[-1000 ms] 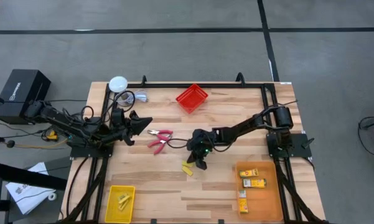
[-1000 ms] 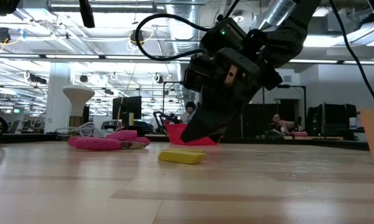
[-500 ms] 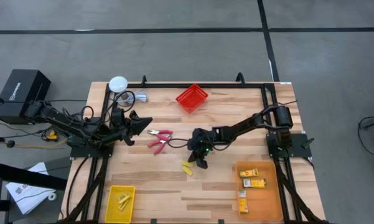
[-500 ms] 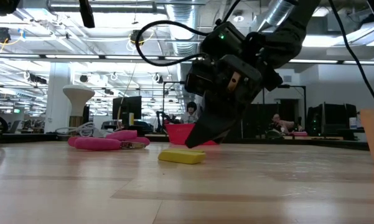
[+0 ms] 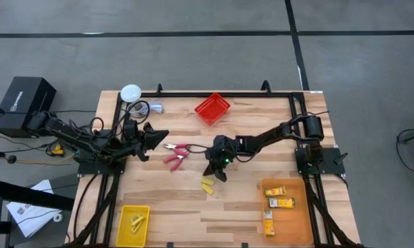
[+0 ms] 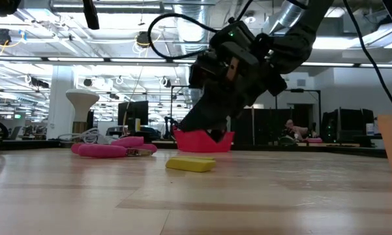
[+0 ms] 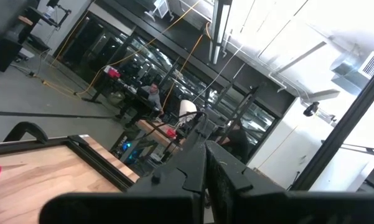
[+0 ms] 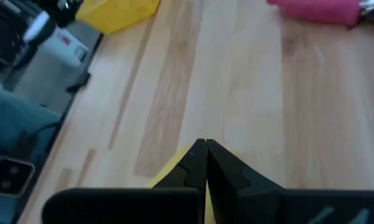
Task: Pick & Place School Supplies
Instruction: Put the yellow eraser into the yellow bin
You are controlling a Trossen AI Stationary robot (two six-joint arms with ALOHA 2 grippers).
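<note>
The right gripper (image 5: 218, 171), fingers pressed together and empty, has been lifted and shifted away from the yellow piece (image 5: 207, 186), which is left lying on the table (image 5: 179, 207) just beside it; no pick appears made. The left gripper (image 5: 158, 134), also closed, is parked well apart.

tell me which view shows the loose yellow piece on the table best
The low view: the yellow piece lies whole and unblocked. The high view shows it tiny below the right pincer; the right wrist view shows only a corner; the left wrist view shows nothing.
</note>
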